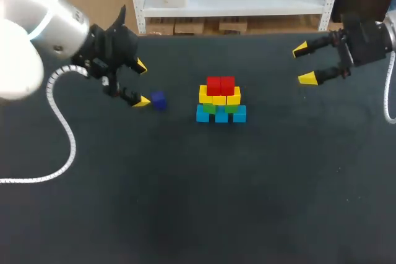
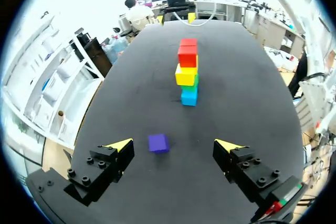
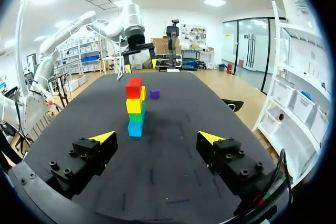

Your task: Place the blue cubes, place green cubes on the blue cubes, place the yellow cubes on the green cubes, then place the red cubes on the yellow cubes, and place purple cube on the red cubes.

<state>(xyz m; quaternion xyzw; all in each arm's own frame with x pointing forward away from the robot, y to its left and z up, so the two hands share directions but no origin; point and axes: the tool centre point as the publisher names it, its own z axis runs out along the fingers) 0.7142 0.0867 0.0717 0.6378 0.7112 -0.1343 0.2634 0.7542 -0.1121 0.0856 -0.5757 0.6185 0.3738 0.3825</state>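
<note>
- Your black table (image 1: 185, 202) carries a stack (image 1: 221, 100): blue cubes (image 1: 221, 114), then green cubes (image 1: 219, 108), yellow cubes (image 1: 219, 96), red cubes (image 1: 220, 85); four layers look done.
- Your left gripper (image 1: 142, 83) hangs left of the stack, fingers wide apart, holding nothing.
- Your right gripper (image 1: 304, 63) sits well right of the stack, equally spread and empty.
- The purple cube (image 1: 158, 100) lies left of the stack, beside the left gripper; only it needs placing.

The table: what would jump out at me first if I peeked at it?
The bright stack of cubes in the middle of the dark table: blue at the bottom, then green, yellow, and red on top. Next, the lone purple cube to the stack's left, close by the open left claw. The right claw hangs open far off at the other side.
</note>
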